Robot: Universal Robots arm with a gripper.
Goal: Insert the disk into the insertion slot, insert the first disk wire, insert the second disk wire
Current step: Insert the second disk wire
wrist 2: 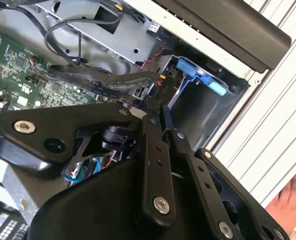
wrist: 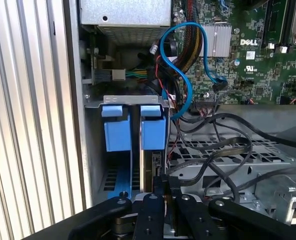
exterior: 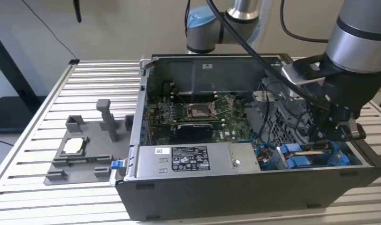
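The hand, fingers pinched together on a dark wire connector, reaches down to the disk seated upright in the insertion slot.

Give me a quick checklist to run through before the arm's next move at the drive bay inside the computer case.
1. Disk in the insertion slot: ok, its blue carrier stands in the bay beside a second carrier.
2. Gripper over the disk: ok, lined up with it in the first wrist view.
3. Disk's connection made: cannot tell, the gripper hides that end.
4. Black cables clear of the gripper: not ok, they cross the cage right beside it.
5. People clear: not ok, a hand is at the slatted table.
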